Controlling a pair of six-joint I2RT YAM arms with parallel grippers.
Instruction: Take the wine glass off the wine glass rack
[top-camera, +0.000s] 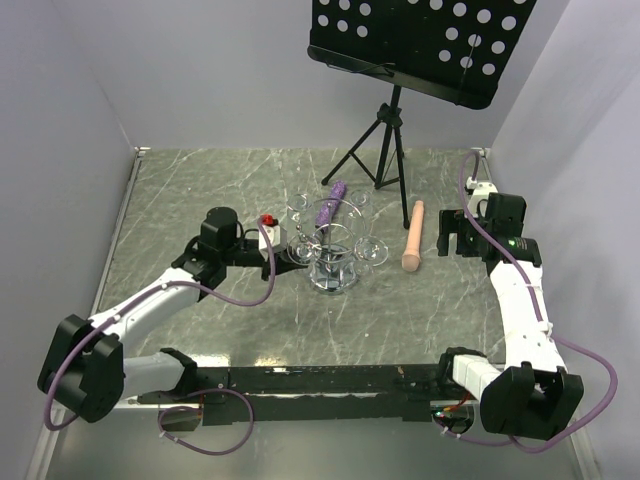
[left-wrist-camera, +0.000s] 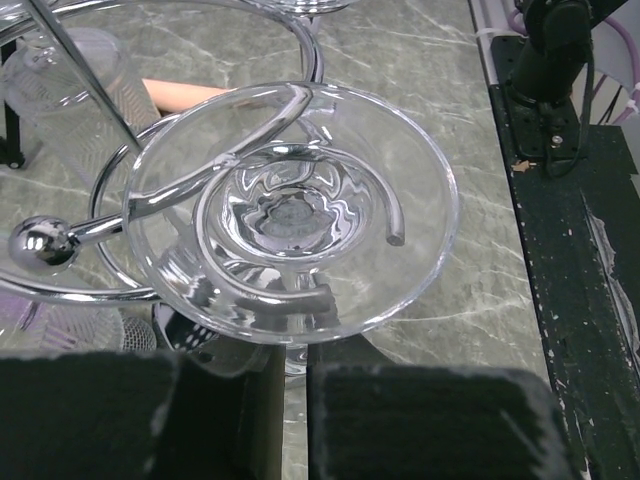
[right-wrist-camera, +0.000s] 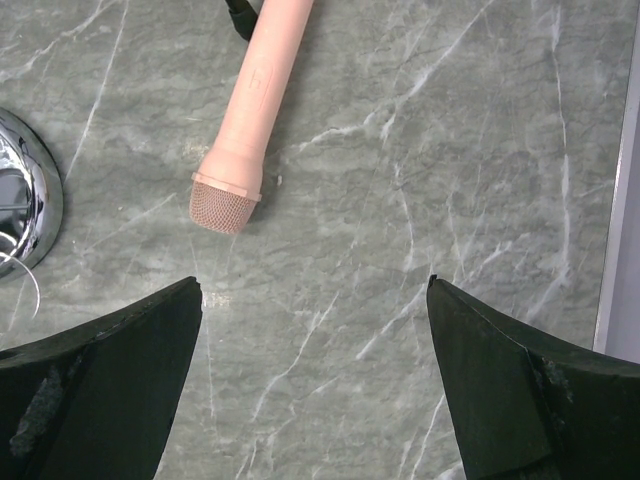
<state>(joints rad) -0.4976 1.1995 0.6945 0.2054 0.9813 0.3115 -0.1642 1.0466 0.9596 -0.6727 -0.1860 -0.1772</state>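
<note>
Clear wine glass (left-wrist-camera: 290, 215) hanging upside down, round foot seated in a curved wire loop, chrome wine glass rack (top-camera: 330, 262) upright on its disc base

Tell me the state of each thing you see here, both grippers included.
Clear wine glass: hanging upside down, foot on the wire loop, not yet off.
Shiny chrome wire rack: upright, holding several glasses.
Left gripper: shut, apparently on the wine glass's stem.
Right gripper: open, holding nothing.
Pale pink microphone: lying on its side.
Black music stand: standing upright.
</note>
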